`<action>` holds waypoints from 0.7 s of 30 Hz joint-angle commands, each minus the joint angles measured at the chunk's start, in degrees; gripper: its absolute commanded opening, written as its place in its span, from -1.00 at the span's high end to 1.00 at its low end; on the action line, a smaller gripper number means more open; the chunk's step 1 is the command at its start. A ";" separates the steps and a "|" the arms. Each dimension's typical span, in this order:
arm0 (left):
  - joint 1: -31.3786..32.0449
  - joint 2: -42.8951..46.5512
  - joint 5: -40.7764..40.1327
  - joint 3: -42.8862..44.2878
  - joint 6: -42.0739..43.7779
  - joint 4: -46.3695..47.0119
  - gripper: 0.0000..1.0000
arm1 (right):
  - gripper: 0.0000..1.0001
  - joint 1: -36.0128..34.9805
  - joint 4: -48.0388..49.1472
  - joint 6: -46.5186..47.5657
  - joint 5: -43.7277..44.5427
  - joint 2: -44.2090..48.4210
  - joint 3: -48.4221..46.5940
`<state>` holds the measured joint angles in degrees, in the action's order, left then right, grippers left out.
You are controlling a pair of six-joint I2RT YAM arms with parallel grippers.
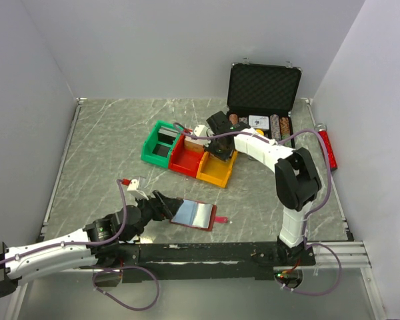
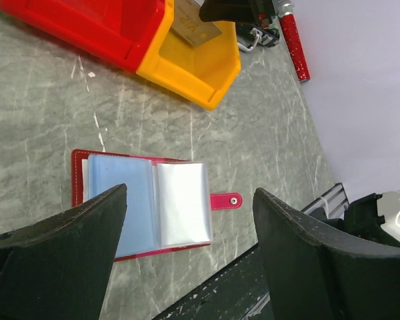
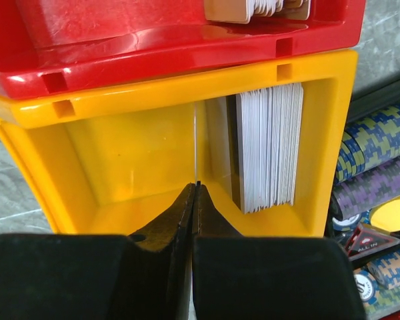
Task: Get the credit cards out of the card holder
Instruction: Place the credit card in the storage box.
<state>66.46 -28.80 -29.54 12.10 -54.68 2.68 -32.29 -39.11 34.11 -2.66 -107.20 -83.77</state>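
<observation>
1. The left gripper (image 1: 165,205) hovers nearest the arm bases, well to the near side of the yellow bin (image 1: 217,175). Its fingers (image 2: 73,240) stand wide apart and hold nothing.
2. The card holder (image 2: 77,177) lies open and flat on the surface (image 1: 107,140), just beyond those fingers and apart from the yellow bin on its near side. Its strap tab (image 2: 225,200) points away from the left gripper.
3. The credit cards (image 2: 120,193) are still inside the holder. A pale blue one shows in a clear sleeve, with a glossy empty-looking sleeve beside it.
4. The yellow bin holds a thick stack of pale cards (image 3: 267,147) standing on edge against one wall.
5. The right gripper (image 3: 197,190) hangs over the yellow bin, fingers pressed together on a thin tan card (image 2: 195,30) that is seen edge-on from the right wrist.
6. The red bin (image 1: 187,160) touches the yellow bin on its left. A few tan cards (image 3: 253,8) show at its far end.
7. The green bin (image 1: 159,147) stands left of the red one; its contents look dark and I cannot tell what they are.
8. Beyond the yellow bin, the black chip case (image 1: 263,87) stands open with rows of chips (image 3: 380,160) inside.
</observation>
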 commanded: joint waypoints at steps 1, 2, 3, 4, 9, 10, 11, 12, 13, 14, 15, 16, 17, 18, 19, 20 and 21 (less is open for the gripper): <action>0.08 -0.56 0.36 0.91 0.97 2.51 -0.63 | 1.00 0.39 1.93 -0.27 1.16 -1.17 -0.35; 0.08 -0.65 0.27 1.00 1.06 2.51 -0.63 | 1.00 0.48 2.02 -0.36 1.25 -1.17 -0.26; 0.08 -0.65 0.36 0.91 1.06 2.68 -0.63 | 1.00 0.39 2.11 -0.53 1.25 -1.17 0.00; 0.08 -0.56 0.27 0.91 0.97 2.68 -0.63 | 1.00 0.30 2.20 -0.53 1.25 -1.17 0.09; 0.08 -0.73 0.45 0.65 0.80 2.68 -0.63 | 0.99 -0.14 2.29 -0.97 1.43 -1.08 0.71; 0.08 -0.65 0.45 0.73 0.71 2.68 -0.63 | 0.97 -0.23 2.29 -1.06 1.69 -1.08 0.71; 0.08 -0.65 0.53 0.65 0.71 2.68 -0.63 | 0.95 -0.31 2.29 -1.15 1.69 -1.08 0.71; 0.08 -0.73 0.45 0.56 0.71 2.60 -0.63 | 0.95 -0.40 2.29 -1.24 1.86 -1.17 0.71; 0.08 -0.65 0.53 0.65 0.71 2.68 -0.63 | 0.95 -0.40 2.37 -1.32 1.95 -1.26 0.71; 0.08 -0.47 0.54 0.65 0.71 2.51 -0.63 | 0.95 -0.49 2.37 -1.41 2.13 -1.26 0.62; 0.08 -0.38 0.54 0.47 0.71 2.42 -0.63 | 0.94 -0.49 2.29 -1.50 2.22 -1.35 0.54; 0.08 -0.30 0.45 0.56 0.62 2.25 -0.63 | 0.93 -0.58 2.29 -1.59 2.48 -1.43 0.45; 0.08 -0.21 0.45 0.47 0.45 2.07 -0.63 | 0.92 -0.49 2.20 -1.68 2.57 -1.44 0.27; 0.08 0.05 0.45 0.38 0.36 2.07 -0.63 | 0.91 -0.58 2.11 -1.76 2.57 -1.52 0.18; 0.08 0.32 0.36 0.21 0.18 1.98 -0.63 | 0.88 -0.66 2.11 -1.85 2.57 -1.61 0.10; 0.08 0.49 0.36 0.12 0.01 1.89 -0.63 | 0.84 -0.67 1.94 -2.03 2.57 -1.70 -0.08; 0.08 0.41 0.19 0.03 -0.17 1.81 -0.63 | 0.81 -0.75 1.94 -2.11 2.57 -1.79 0.01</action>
<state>66.46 -29.06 -29.52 12.10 -54.57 2.76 -32.49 -37.54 32.51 -1.08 -108.12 -83.20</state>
